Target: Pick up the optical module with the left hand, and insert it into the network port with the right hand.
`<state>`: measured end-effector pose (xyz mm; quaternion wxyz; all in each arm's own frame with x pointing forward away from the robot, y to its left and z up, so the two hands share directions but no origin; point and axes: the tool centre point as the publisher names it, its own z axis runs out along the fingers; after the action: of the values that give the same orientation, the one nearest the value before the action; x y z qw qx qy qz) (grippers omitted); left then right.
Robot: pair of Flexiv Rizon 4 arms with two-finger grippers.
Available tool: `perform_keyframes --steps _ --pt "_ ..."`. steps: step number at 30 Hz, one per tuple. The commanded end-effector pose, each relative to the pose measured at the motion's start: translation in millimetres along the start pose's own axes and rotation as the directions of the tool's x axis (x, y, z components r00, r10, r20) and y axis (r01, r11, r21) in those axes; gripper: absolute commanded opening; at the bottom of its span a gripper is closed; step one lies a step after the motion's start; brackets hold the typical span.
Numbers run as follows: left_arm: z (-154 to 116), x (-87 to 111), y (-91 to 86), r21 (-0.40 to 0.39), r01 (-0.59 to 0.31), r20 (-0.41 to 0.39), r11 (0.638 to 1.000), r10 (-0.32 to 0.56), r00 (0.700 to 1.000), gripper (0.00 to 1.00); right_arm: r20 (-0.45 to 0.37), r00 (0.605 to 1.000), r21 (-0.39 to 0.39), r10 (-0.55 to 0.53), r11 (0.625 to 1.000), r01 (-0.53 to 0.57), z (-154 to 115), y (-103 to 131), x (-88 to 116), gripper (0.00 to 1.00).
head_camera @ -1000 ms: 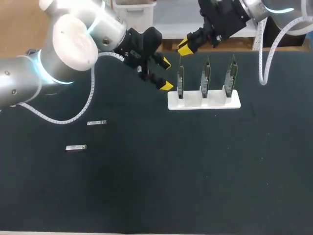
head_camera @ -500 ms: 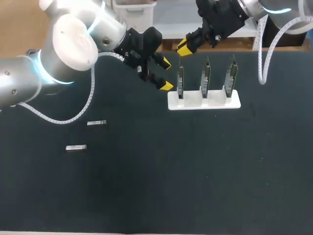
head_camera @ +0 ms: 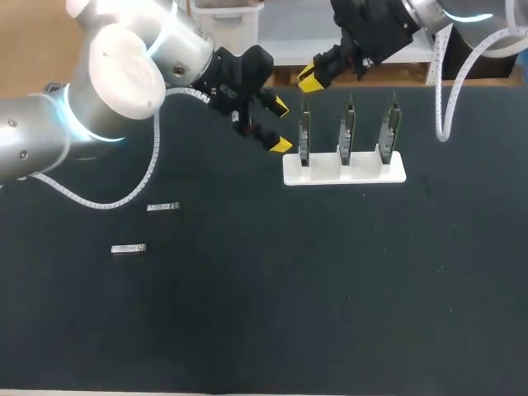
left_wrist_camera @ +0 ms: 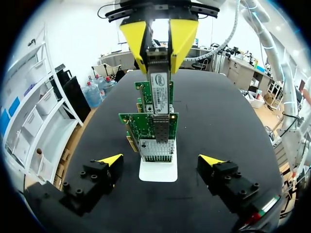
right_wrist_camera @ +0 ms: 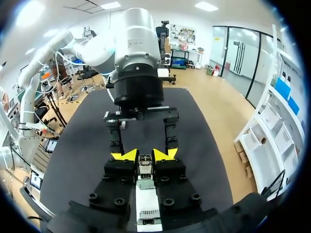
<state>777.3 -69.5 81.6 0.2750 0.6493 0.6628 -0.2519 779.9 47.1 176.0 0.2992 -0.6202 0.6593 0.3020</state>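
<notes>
**A:** Optical module, where is it sitting right now?

**B:** Working outward: the left gripper is hanging empty, fingers spread wide. Beyond it, the first network card is standing upright in its white rack. Right above that card, the right gripper is clamping the module.

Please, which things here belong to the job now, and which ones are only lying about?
Job in hand:
- module, held in the right gripper
- card under it, with its port
- left gripper, fingers open and empty

Lying about:
- two spare modules
- other two cards in the stand
</notes>
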Motion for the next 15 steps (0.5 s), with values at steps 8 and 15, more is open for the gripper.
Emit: perform_keyframes --steps 8,15 --pt "0.1 -0.4 0.2 0.0 0.001 -0.003 1.0 -0.001 1.0 1.0 0.003 1.0 0.011 0.006 1.0 -0.007 -4.0 -1.2 1.7 0.0" --pt "0.1 -0.4 0.2 0.0 0.001 -0.003 1.0 -0.001 1.0 1.0 0.002 1.0 0.001 0.009 1.0 -0.009 -1.6 -3.4 5.1 0.0"
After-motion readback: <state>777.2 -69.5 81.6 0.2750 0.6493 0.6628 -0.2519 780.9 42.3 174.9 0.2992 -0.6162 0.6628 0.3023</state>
